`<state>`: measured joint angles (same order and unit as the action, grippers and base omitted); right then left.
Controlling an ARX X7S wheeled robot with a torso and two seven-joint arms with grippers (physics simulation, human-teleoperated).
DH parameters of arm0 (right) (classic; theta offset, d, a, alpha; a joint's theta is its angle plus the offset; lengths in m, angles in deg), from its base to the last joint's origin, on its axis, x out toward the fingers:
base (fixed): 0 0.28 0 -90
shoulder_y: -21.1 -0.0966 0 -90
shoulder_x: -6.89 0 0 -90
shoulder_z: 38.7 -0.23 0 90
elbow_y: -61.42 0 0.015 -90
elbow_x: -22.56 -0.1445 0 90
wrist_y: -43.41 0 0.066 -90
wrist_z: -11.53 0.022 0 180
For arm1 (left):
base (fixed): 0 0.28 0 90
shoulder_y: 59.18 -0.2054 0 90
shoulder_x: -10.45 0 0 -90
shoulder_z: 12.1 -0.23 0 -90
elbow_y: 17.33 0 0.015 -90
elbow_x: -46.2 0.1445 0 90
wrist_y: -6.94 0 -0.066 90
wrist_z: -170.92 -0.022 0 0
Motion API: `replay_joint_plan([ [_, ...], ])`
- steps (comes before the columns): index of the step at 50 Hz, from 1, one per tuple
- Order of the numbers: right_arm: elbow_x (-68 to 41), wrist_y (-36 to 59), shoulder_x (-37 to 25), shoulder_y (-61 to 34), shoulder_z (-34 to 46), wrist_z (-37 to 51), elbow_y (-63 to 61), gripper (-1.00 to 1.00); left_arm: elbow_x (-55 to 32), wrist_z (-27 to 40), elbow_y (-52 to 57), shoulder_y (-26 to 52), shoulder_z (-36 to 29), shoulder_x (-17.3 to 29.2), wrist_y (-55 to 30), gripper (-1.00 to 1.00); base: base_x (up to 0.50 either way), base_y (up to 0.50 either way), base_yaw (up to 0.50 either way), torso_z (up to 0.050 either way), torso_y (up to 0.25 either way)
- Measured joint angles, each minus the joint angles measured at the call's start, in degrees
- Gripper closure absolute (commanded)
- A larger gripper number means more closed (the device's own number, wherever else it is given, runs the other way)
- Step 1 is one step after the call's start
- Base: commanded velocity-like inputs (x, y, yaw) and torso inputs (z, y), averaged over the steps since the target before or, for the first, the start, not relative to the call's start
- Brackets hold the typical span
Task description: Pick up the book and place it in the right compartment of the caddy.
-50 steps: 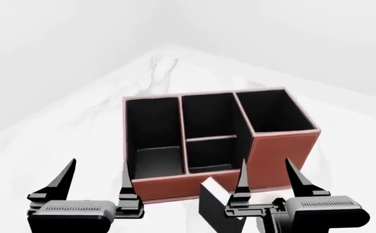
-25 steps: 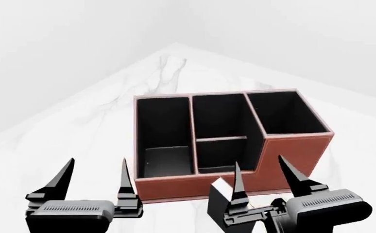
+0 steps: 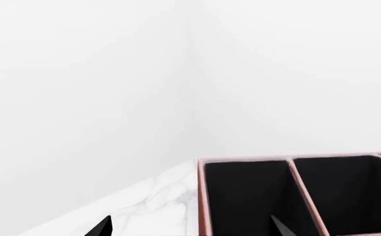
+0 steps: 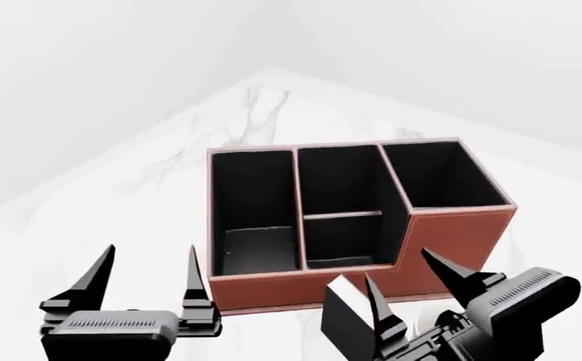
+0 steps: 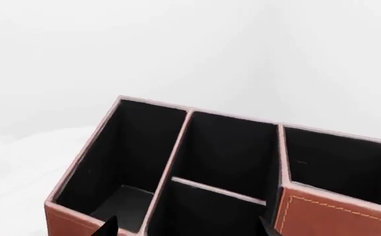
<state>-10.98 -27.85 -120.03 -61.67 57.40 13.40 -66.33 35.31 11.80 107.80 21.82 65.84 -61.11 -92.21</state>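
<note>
The reddish-brown caddy (image 4: 271,286) stands on the white marble table, its black-lined sections open to me. Its right compartment (image 4: 441,179) is the tall square one at the right. The book (image 4: 339,320), black with a white page edge, stands just in front of the caddy's low front wall and is cut off by the frame's bottom. My right gripper (image 4: 399,271) is open and tilted, its left finger just right of the book. My left gripper (image 4: 149,257) is open and empty, left of the caddy's front. The right wrist view shows the caddy (image 5: 59,206) and right compartment (image 5: 338,164) beyond the open gripper (image 5: 189,230). The book is hidden there.
The marble table (image 4: 120,195) runs to a far corner behind the caddy, with plain white walls around. The left wrist view shows the caddy's left end (image 3: 201,196) and table (image 3: 144,206) between the tips of the open left gripper (image 3: 190,228).
The head view shifted, so the caddy sits further right. My right gripper has rolled, its right side rising, and stays beside the book. The left gripper has not moved.
</note>
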Motion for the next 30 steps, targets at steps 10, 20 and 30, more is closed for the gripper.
replay_joint_plan([
  [10, -8.4, 2.0, -2.4, -1.6, -1.9, -4.4, 2.1, -1.00, 0.2, 0.2, -0.4, 0.2, -0.4, 0.1, 0.1, -1.00, 0.00, 0.00, 0.00, 0.000, 0.000],
  [20, -15.0, 2.6, -3.6, -2.4, -3.5, -8.6, 4.5, -1.00, 0.3, 0.4, -0.6, 0.3, -0.8, 0.2, 0.0, -1.00, 0.00, 0.00, 0.00, 0.000, 0.000],
  [30, -16.3, 2.3, -4.6, -2.4, -4.0, -11.0, 6.1, -1.00, 0.3, 0.5, -0.7, 0.4, -1.1, 0.3, 0.0, -1.00, 0.00, 0.00, 0.00, 0.000, 0.000],
])
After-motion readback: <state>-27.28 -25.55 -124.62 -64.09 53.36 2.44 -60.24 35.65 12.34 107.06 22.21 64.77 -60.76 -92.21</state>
